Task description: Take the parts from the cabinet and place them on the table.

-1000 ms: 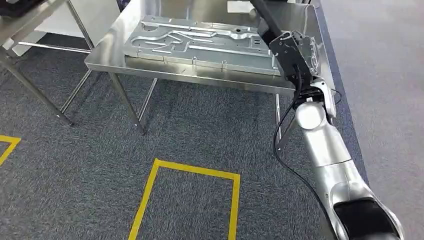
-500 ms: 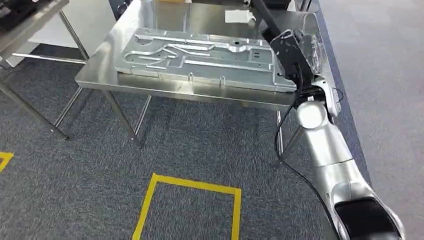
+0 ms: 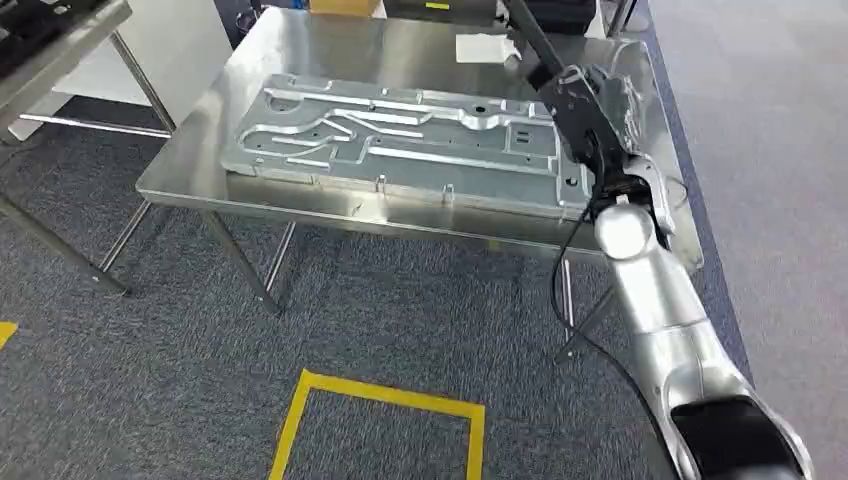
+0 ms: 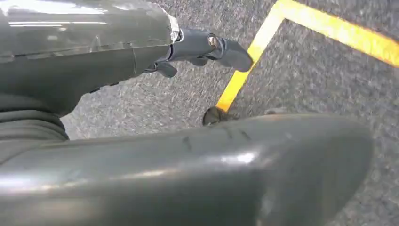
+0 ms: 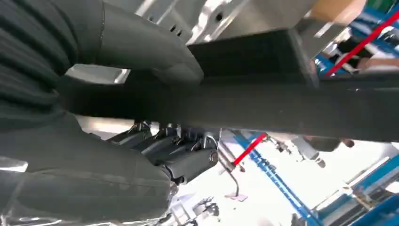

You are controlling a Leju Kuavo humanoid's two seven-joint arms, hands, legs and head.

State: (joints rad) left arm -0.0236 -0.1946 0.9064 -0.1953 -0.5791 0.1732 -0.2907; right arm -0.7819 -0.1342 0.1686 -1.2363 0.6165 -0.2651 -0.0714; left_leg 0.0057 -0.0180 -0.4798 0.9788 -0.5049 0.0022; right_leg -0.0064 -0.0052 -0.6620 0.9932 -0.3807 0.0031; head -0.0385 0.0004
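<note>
Right hand (image 3: pixel 590 110) around black bar (image 5: pixel 282 106) above table (image 3: pixel 400 45).

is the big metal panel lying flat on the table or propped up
Lying flat: the metal panel rests on the steel table, its stamped face up.

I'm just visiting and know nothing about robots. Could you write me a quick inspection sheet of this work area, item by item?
Surface: steel table, shiny.
Job's things: long black part held over the table's right side; large stamped metal panel lying flat on the table.
Clutter: white paper and a cardboard box at the far edge.
Hands: right hand grips the black part; left hand hangs over the floor, holding nothing.
Cables: black cable along the right arm.
Surroundings: grey carpet with yellow tape.
</note>
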